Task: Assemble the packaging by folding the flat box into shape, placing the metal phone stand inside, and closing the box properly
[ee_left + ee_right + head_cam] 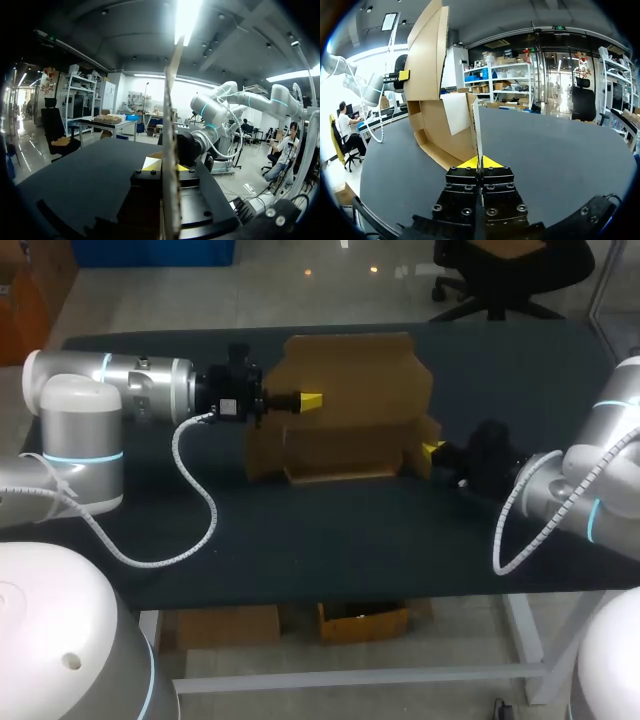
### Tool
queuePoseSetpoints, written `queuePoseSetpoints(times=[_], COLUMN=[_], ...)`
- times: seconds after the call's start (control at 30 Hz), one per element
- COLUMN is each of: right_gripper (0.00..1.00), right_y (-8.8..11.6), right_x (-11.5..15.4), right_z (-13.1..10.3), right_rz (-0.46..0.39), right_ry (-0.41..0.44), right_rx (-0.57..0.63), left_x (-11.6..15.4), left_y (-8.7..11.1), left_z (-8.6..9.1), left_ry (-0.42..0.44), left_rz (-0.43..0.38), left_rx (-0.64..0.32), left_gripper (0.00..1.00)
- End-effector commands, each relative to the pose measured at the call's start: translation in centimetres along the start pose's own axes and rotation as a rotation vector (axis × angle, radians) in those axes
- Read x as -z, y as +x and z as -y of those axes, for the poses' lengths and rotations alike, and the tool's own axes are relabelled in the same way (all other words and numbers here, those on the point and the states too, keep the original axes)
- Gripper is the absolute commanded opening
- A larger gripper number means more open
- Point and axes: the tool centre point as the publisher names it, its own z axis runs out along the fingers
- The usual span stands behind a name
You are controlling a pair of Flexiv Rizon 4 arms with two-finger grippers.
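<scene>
On the dark table (pixel 330 540), the left gripper (pixel 312 400) clamps the half-folded cardboard box (pixel 350 430) by its upright panel (pixel 172 125); the right gripper (pixel 432 449) pinches a side flap (pixel 476 125) opposite.

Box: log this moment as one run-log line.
box partly folded | left gripper shut on its panel | right gripper shut on its flap | phone stand not in view

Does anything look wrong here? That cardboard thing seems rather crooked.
The cardboard box looks lopsided only because it is half-folded: flaps stick out at different angles while the left tool and right tool each pinch a panel. No tears show. The one oddity: no phone stand shows on the table.
</scene>
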Motion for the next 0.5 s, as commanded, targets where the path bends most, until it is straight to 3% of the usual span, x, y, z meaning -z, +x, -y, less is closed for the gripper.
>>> queuePoseSetpoints(times=[0.03,0.37,0.5], right_gripper=[0.00,0.00,0.06], right_y=[0.58,1.23,1.36], right_x=[-0.13,-0.52,-0.74], right_z=[0.05,0.02,0.12], right_rz=[0.016,0.047,0.064], right_ry=[-0.003,0.010,0.018], right_rx=[0.004,0.008,0.010], left_x=[0.03,0.03,0.03], left_y=[-0.02,-0.02,-0.02], left_z=[-0.34,-0.34,-0.34], left_ry=[-0.001,-0.001,-0.001], left_rz=[-0.002,-0.002,-0.002], left_rx=[0.000,0.000,0.000], left_gripper=[0.00,0.00,0.00])
